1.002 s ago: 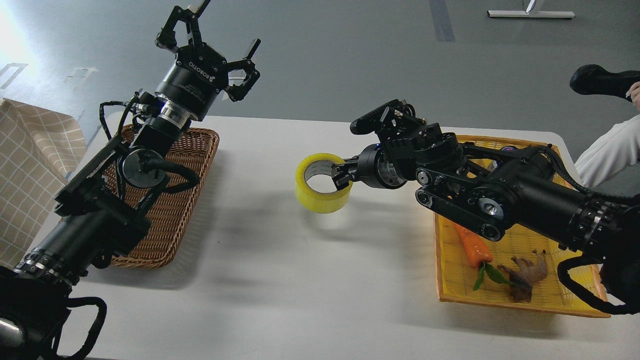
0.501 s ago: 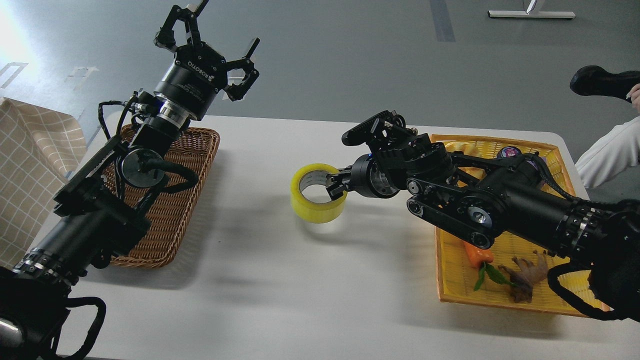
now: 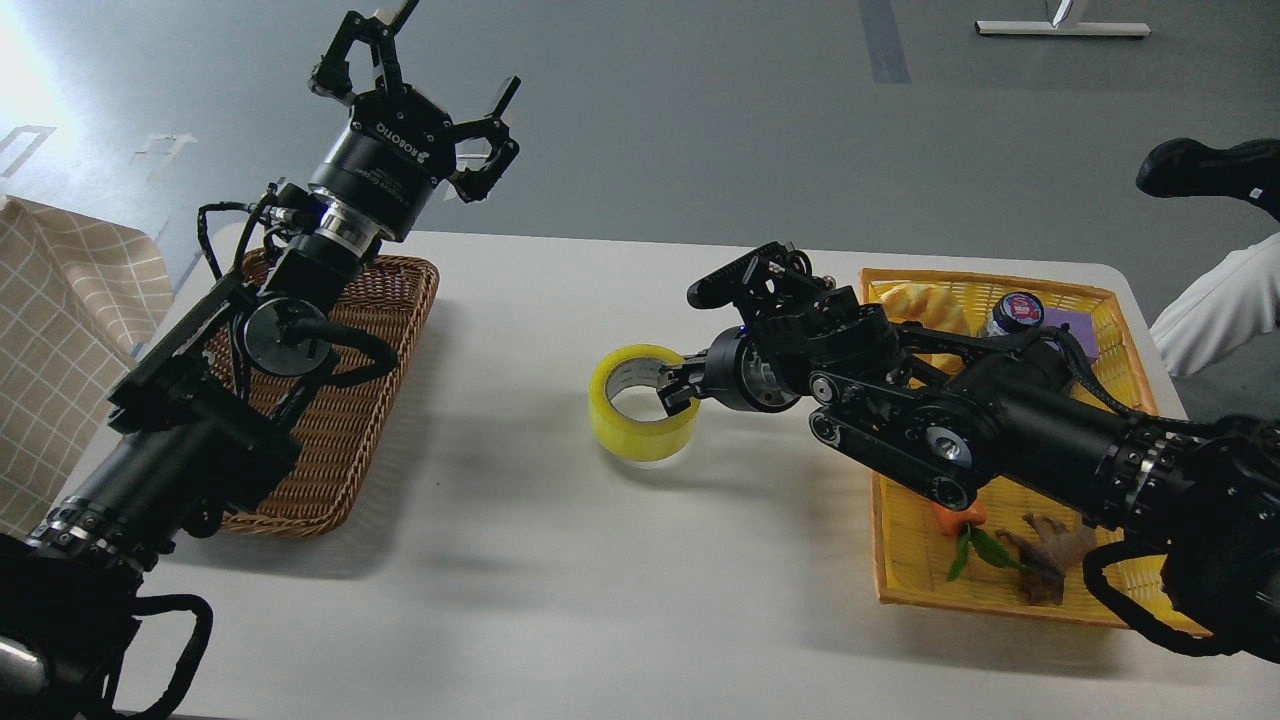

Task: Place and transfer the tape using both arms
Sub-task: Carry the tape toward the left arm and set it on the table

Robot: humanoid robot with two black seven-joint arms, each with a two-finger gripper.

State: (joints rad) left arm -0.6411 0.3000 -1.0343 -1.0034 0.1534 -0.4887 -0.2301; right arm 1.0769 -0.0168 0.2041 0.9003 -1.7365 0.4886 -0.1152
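While my right gripper [image 3: 678, 388] pinches the yellow tape roll [image 3: 643, 403] by its wall at mid-table [image 3: 520, 560], my left gripper [image 3: 415, 70] is raised, fingers spread.

Beside the black right gripper [image 3: 680, 385] sits yellow tape [image 3: 643, 404]; behind it, a yellow basket [image 3: 905, 560] holds an orange carrot [image 3: 958, 518].

Grey smooth floor [image 3: 700, 120] beyond the white table's [image 3: 560, 600] far edge, bright glare at the far-left corner. Checkered beige cloth [image 3: 60, 330] off the table's left edge; metal stand base [image 3: 1060, 28] far right.
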